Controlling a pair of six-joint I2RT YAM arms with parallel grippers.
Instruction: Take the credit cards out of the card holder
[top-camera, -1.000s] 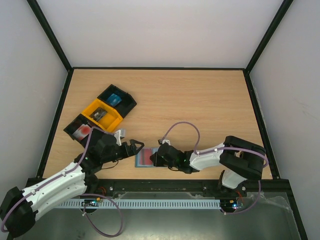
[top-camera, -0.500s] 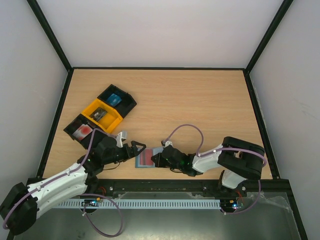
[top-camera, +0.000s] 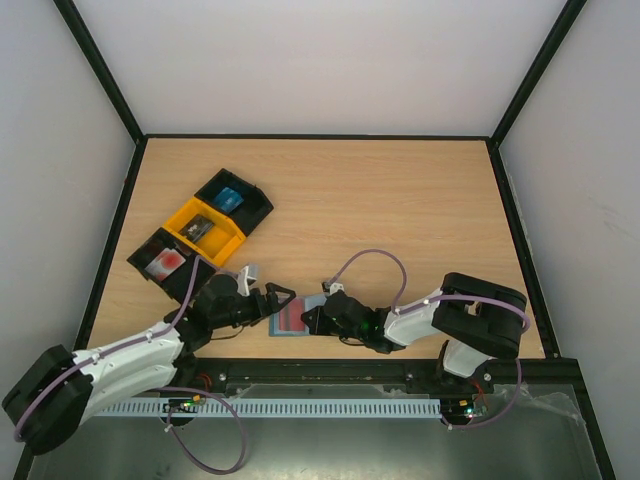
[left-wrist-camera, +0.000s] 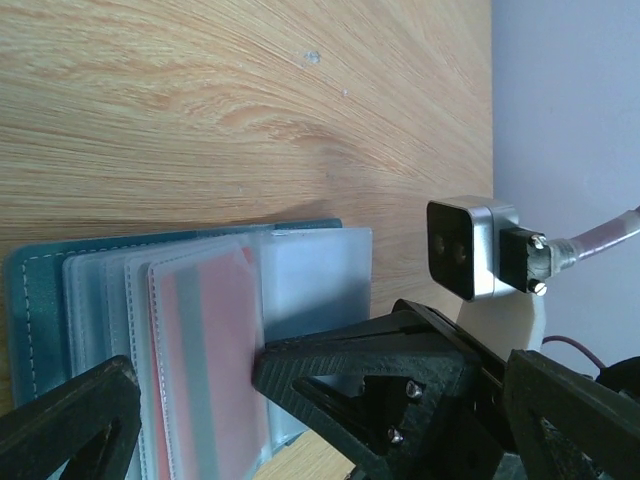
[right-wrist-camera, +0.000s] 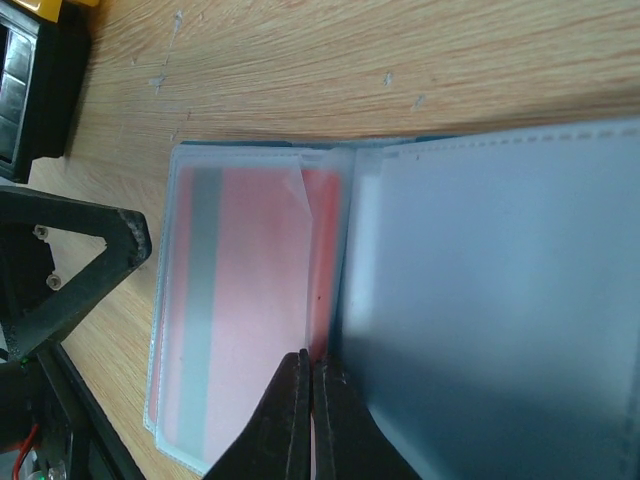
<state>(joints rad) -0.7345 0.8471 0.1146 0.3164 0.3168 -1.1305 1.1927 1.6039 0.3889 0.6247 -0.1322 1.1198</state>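
Note:
The card holder (top-camera: 292, 318) lies open on the table near the front edge, its clear sleeves fanned out. A red card with a grey stripe (right-wrist-camera: 240, 300) sits inside a sleeve; it also shows in the left wrist view (left-wrist-camera: 205, 350). No dark grey card shows in the holder. My right gripper (top-camera: 311, 320) is shut, its tips (right-wrist-camera: 308, 365) pinching a thin sleeve edge at the holder's fold beside the red card. My left gripper (top-camera: 278, 305) is open wide just left of the holder, with one finger (left-wrist-camera: 70, 420) over the sleeves and the right gripper between its fingers.
A row of black and yellow trays (top-camera: 200, 232) stands left of centre, holding a blue item (top-camera: 230, 197), a dark item (top-camera: 198, 228) and a white-red item (top-camera: 165, 262). A tray corner shows in the right wrist view (right-wrist-camera: 30, 80). The front table edge is close in front of the holder.
My left gripper has moved right, up to the holder's left edge, still open. My right gripper has stayed shut at the holder, shifting only slightly.

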